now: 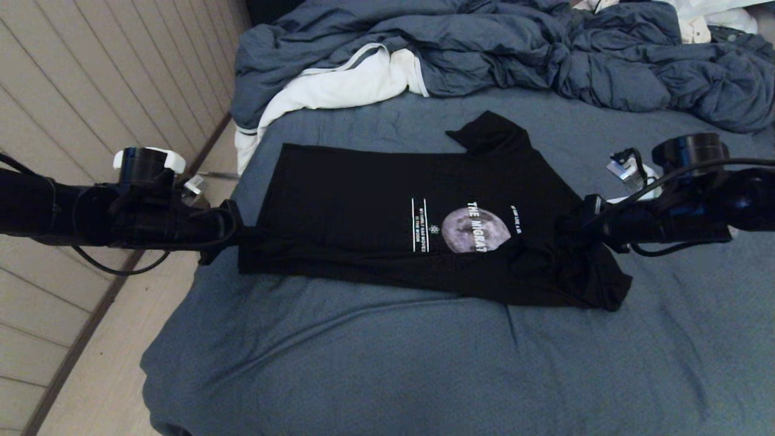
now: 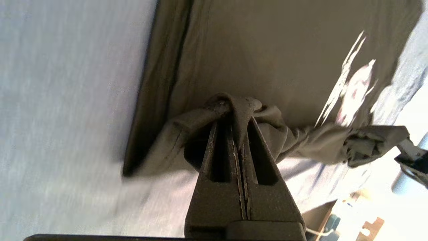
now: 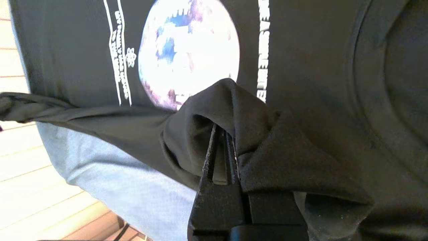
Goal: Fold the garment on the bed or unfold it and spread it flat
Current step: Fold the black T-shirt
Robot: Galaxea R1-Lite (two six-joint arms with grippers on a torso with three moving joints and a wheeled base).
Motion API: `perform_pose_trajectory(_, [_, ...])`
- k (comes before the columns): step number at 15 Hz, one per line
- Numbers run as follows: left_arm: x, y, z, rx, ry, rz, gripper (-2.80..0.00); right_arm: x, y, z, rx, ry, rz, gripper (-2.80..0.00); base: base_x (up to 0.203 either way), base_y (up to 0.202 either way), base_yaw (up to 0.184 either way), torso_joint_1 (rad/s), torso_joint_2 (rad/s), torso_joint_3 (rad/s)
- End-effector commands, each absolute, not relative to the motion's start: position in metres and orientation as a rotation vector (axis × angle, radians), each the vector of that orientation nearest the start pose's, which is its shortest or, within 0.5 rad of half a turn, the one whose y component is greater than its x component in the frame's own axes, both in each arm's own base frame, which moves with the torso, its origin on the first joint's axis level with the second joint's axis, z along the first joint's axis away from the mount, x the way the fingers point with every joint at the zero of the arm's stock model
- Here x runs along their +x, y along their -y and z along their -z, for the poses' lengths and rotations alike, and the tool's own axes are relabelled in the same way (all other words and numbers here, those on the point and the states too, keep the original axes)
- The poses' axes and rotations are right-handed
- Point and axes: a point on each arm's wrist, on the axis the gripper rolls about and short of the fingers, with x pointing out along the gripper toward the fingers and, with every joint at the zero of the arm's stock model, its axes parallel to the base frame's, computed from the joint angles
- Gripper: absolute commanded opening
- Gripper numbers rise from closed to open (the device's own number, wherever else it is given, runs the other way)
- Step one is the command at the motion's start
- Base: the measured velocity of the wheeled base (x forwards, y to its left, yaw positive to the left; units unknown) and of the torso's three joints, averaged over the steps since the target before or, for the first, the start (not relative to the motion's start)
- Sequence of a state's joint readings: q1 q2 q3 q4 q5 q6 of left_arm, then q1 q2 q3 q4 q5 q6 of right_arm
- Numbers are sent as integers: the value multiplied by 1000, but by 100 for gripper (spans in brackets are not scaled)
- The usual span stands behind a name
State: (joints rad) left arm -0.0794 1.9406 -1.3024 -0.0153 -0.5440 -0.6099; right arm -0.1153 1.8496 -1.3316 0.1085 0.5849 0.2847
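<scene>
Head view first: I see the garment (image 1: 387,206) lying across the middle of the bed (image 1: 363,363), moon print up, its near long edge lifted and drawn taut between my two arms. My left gripper (image 1: 242,233) is clamped on the hem corner toward the bed's left edge; my right gripper (image 1: 569,233) is pinched on bunched cloth at the shoulder end. The rumpled duvet (image 1: 514,54) and a white cloth (image 1: 339,85) sit along the far edge. Left wrist view: the fingers (image 2: 257,147) are closed tight with a fold of shirt between them. Right wrist view: the fingers (image 3: 209,157) are closed on a fold just below the moon print (image 3: 189,50).
</scene>
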Motion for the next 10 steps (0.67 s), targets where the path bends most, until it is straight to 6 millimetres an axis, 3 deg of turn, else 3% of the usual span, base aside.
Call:
perform_pose_trajectory(1, [383,43,-180,-729,-773,403,-280,360,30,-208,490,-655,-370,-280,0,0,0,0,0,0])
perform_pose_trajectory(6, [398,46,-199,-744,-744,414,-280,372,31,-213,483,-635,-368,-280,0,0,0,0,0,0])
perform_pose_trajectory(10, [403,47,-195,-746,-759,407,-280,381,32,-216,482,-633,-367,-280,0,0,0,0,0,0])
